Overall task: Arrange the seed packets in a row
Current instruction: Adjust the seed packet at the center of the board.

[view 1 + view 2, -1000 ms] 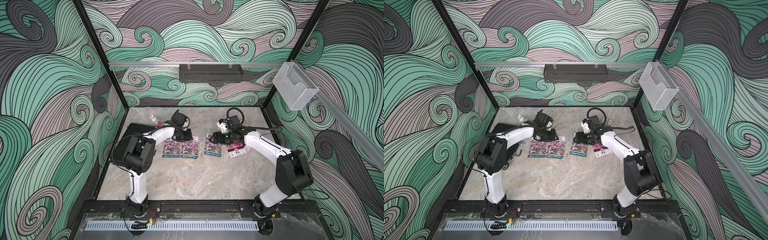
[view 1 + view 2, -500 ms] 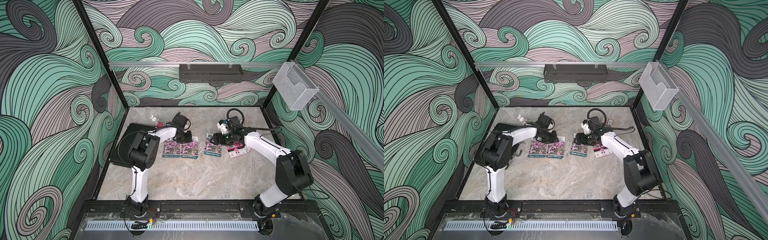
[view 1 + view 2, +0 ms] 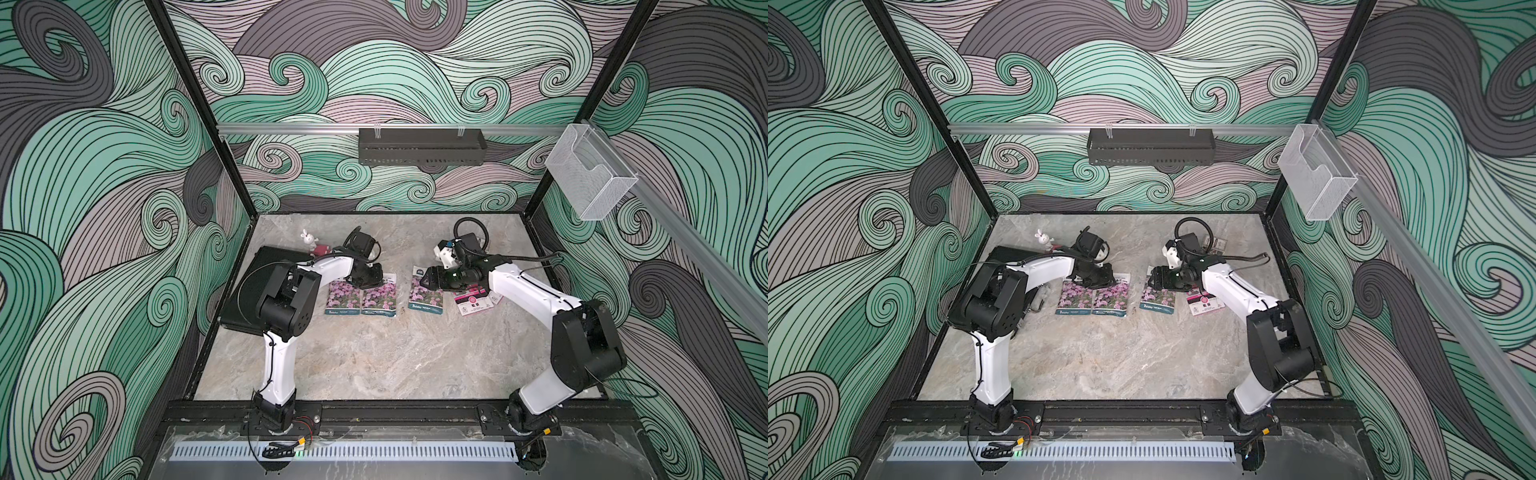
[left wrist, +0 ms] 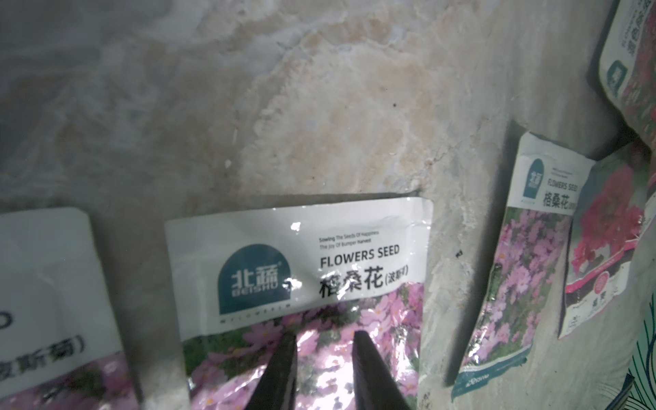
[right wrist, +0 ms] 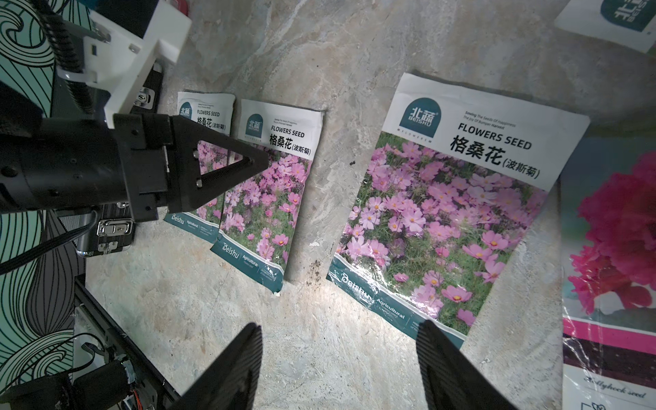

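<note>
Three purple-pink seed packets [image 3: 1111, 299] lie flat mid-table. Their long axes run front to back, with the white headers toward the rear wall and the teal bands toward the arm bases. The first packet [image 3: 344, 298] and second packet [image 3: 379, 297] sit side by side, with a narrow gap between them. The third packet [image 3: 426, 295] lies apart from them across a strip of bare tabletop [image 3: 374, 365], turned slightly off their line. Just to its right a magenta packet [image 3: 473, 302] lies more askew, its far end hidden under the right arm. Whether those two overlap I cannot tell.

The left gripper [image 4: 323, 339] has its fingers narrowly parted with nothing between them. Its tips are over the second packet's flower photo; contact is unclear. The right gripper [image 5: 339, 326] is spread wide and empty, low over the third packet.

In the top views both grippers cover the packets' header ends. A black slab [image 3: 249, 299] lies at the left under the left arm, with a white rabbit figurine [image 3: 307, 239] behind it. A small box [image 3: 1219, 245] sits behind the right arm.
</note>
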Robot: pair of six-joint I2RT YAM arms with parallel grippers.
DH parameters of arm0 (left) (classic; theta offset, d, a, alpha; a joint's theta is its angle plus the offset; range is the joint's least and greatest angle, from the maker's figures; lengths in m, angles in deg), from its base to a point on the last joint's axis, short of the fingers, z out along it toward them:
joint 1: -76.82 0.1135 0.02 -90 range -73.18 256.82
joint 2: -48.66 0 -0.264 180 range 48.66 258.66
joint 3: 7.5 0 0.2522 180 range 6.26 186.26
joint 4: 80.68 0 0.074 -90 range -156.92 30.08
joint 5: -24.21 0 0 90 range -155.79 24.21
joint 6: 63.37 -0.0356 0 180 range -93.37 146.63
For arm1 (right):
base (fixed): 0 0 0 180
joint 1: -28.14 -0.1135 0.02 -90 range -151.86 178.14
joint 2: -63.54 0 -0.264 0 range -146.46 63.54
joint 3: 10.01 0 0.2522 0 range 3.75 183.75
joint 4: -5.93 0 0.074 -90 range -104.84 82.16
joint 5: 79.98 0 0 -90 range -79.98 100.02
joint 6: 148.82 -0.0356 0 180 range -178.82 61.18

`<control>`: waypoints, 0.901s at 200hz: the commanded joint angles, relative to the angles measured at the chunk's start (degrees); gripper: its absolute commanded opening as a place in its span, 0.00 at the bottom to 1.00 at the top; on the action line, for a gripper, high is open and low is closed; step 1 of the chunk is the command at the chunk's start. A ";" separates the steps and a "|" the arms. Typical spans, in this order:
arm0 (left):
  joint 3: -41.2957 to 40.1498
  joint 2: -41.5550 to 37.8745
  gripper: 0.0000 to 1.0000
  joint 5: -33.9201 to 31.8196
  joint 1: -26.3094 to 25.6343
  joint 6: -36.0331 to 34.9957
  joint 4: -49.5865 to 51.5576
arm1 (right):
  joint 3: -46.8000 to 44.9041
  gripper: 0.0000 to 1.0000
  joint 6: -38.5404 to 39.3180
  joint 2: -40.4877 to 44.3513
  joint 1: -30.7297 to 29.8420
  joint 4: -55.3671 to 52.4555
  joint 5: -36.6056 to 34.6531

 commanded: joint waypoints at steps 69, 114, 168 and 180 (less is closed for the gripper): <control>-3.45 -0.18 0.29 -2.59 -0.19 4.37 -2.00 | -0.21 0.71 0.58 -0.29 0.35 0.14 0.40; -5.40 -1.05 0.29 -2.50 -0.19 8.21 -4.69 | -0.77 0.71 0.66 0.28 0.40 0.15 0.47; -7.61 -2.30 0.29 -2.76 -0.19 11.32 -7.27 | -1.29 0.71 0.88 0.51 0.45 0.15 0.74; -7.71 -2.45 0.29 -2.67 -0.21 11.55 -7.48 | -1.37 0.71 0.93 0.51 0.50 0.22 0.68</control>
